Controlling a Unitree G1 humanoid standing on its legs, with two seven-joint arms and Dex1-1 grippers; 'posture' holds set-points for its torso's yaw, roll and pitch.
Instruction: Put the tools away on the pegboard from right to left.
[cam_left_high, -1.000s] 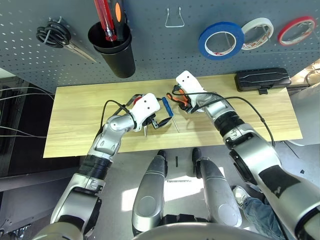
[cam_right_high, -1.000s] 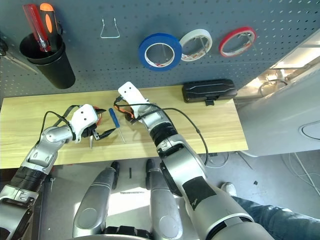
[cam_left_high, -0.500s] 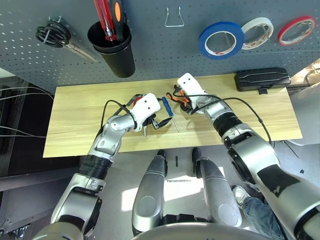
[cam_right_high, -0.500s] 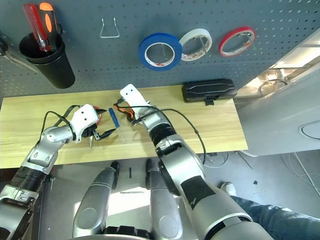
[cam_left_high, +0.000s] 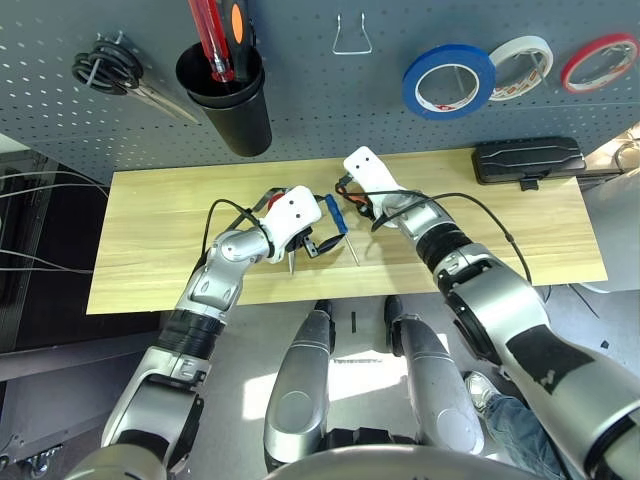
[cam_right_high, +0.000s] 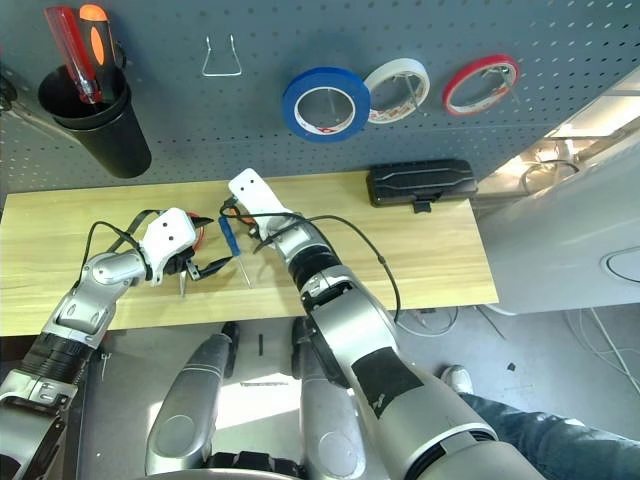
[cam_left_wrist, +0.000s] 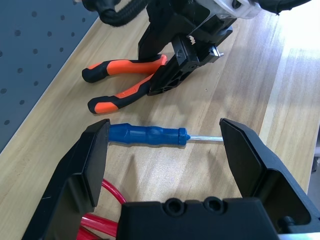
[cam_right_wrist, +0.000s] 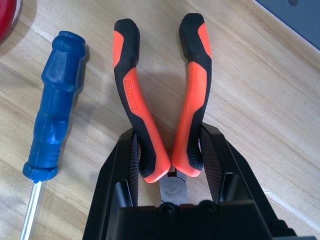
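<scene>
- Right wrist view: right claw (cam_right_wrist: 167, 150) pinches the pliers (cam_right_wrist: 160, 95) near the pivot, one black finger (cam_right_wrist: 122, 165) against each orange handle; pliers lie flat on the table (cam_right_wrist: 260, 125).
- Head views hide that grip behind the white wrist housing.
- Left wrist view: left claw (cam_left_wrist: 165, 150) spread wide, holding nothing; blue screwdriver (cam_left_wrist: 150, 135) lies on the table between its fingers, untouched.
- Screwdriver lies just beside the pliers, apart from them.
- A red ring shows low in the left wrist view; I cannot tell what it is.
- Pegboard (cam_left_high: 330, 90): blue tape (cam_left_high: 447, 80) hung, white tape (cam_left_high: 525, 55) and red tape (cam_left_high: 598, 60) to its right; a bare wire hook (cam_left_high: 351, 36); black cup (cam_left_high: 225, 95) holding two screwdrivers; scissors (cam_left_high: 115, 72) at far left.
- Black case (cam_left_high: 528, 158) on the table's right.
</scene>
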